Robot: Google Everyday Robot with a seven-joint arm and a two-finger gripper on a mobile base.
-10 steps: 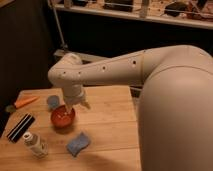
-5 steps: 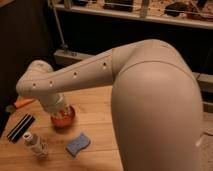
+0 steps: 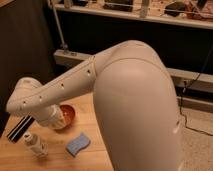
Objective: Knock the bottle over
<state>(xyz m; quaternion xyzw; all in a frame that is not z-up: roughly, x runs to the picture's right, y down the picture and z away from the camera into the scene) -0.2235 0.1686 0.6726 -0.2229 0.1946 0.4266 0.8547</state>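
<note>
The bottle (image 3: 35, 144) is small and pale with a white cap. It stands roughly upright on the wooden table (image 3: 95, 159) at the lower left. My white arm reaches from the right across the view to the left. The gripper (image 3: 52, 119) hangs below the arm's wrist and is mostly hidden by it. It sits beside the left rim of the red bowl (image 3: 68, 114), above and slightly right of the bottle, with a small gap to it.
A blue sponge (image 3: 77, 145) lies right of the bottle, in front of the bowl. A black striped object (image 3: 20, 128) lies at the table's left edge. A dark wall and a metal rail (image 3: 75, 57) stand behind the table.
The arm's end has swung further left and lower, closer to the bottle. The bottle still stands. The arm now fills less of the view's right side.
</note>
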